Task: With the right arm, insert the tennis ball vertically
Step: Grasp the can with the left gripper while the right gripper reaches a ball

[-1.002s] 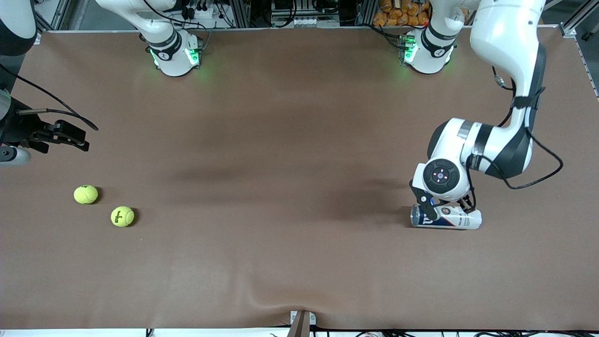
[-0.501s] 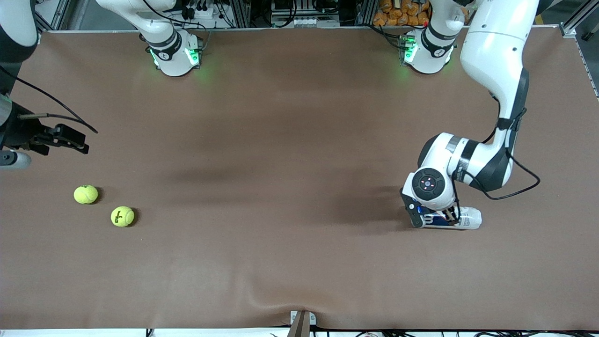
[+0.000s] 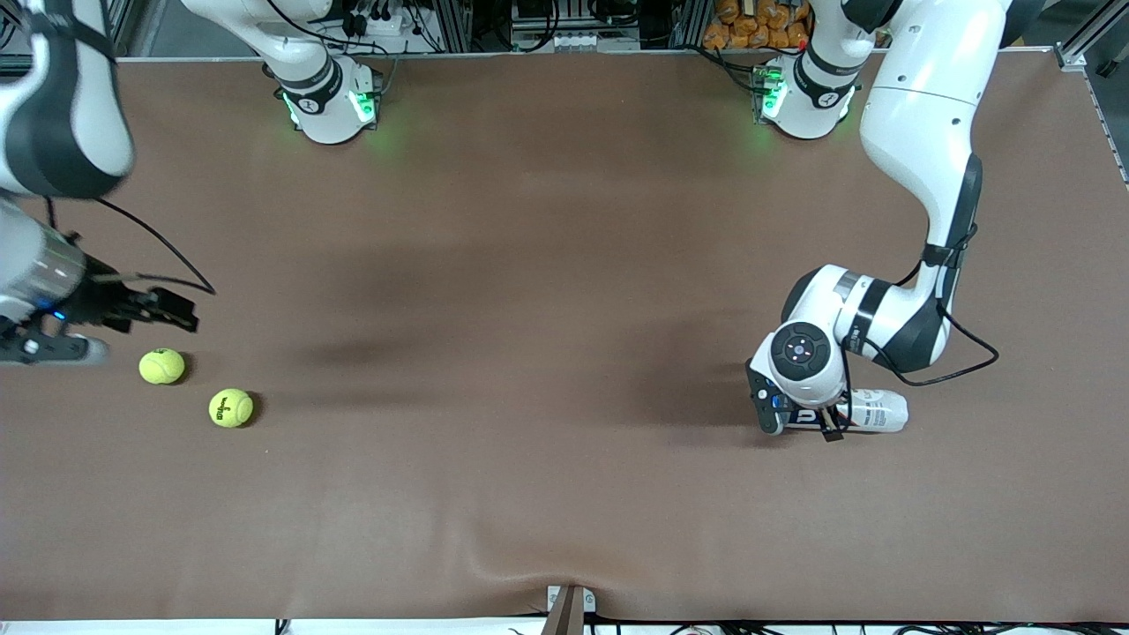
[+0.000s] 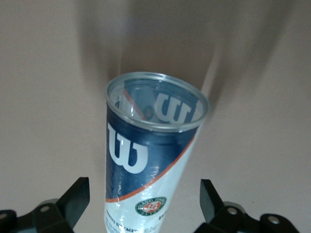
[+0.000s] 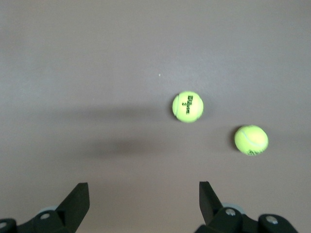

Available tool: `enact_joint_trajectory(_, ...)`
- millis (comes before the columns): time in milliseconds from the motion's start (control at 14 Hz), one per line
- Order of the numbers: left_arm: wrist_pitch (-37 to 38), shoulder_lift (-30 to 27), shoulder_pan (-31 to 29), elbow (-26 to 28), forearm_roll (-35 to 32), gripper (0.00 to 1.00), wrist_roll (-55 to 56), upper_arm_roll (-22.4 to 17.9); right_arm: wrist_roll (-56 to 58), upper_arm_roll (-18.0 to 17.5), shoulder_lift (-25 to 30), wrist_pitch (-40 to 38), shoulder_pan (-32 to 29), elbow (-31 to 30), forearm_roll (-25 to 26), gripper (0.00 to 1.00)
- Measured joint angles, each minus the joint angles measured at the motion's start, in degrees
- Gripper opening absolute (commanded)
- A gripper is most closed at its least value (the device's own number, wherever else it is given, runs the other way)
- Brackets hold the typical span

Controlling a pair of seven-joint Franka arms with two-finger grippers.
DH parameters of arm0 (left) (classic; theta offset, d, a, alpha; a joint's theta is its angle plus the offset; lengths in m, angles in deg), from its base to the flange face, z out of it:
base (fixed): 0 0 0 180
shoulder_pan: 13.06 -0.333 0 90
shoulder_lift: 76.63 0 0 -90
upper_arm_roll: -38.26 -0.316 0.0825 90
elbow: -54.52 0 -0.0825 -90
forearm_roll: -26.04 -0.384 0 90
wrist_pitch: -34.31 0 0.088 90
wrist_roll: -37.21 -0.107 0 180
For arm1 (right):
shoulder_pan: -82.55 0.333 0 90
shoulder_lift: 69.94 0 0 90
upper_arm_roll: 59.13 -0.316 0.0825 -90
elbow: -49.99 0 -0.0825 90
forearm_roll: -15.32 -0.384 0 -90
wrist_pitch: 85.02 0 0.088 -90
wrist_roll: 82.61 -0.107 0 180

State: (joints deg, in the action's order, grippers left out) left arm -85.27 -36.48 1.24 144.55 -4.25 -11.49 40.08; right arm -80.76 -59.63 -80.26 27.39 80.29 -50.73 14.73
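Since 1 second ago, the right gripper (image 3: 168, 309) is swinging down the left edge of the front view, from about the upper-middle left to a spot just above the 2 tennis balls; its arm's dark elbow band is now filling the upper left corner. Its jaws are standing wide apart, as the right wrist view shows, with both balls lying on the brown table (image 3: 529, 309) ahead of them and nothing between the fingers (image 5: 73, 204).

Both balls are sitting where they were: 1 tennis ball (image 3: 162, 366) at the left edge, mid-height, and the second tennis ball (image 3: 231, 408) just beside it, lower in the frame and apart from it.

At the right of the front view, the left gripper (image 3: 798, 422) is shifting leftward and lower over the tennis ball can (image 3: 869, 411), which is lying on its side and is now half covered by the wrist. In the left wrist view, the can's open mouth (image 4: 156, 104) is tilted toward the camera, and the jaws are standing apart on either side of the can, not touching it.
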Motion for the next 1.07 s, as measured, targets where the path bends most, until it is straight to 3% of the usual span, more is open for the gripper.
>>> enact_joint_trajectory(358, -1.83, 1.91, -2.04, -0.01, 0.65, 1.0, -0.56, 0.06, 1.68, -0.19, -3.39, 13.91, -0.72, -7.96, 0.78, 1.0)
enact_joint_trajectory(1074, -4.98, 4.53, -2.73, -0.36, 2.14, 1.0, -0.56, 0.07, 6.8, -0.12, -14.87, 26.93, -5.84, -8.58, 0.79, 1.0)
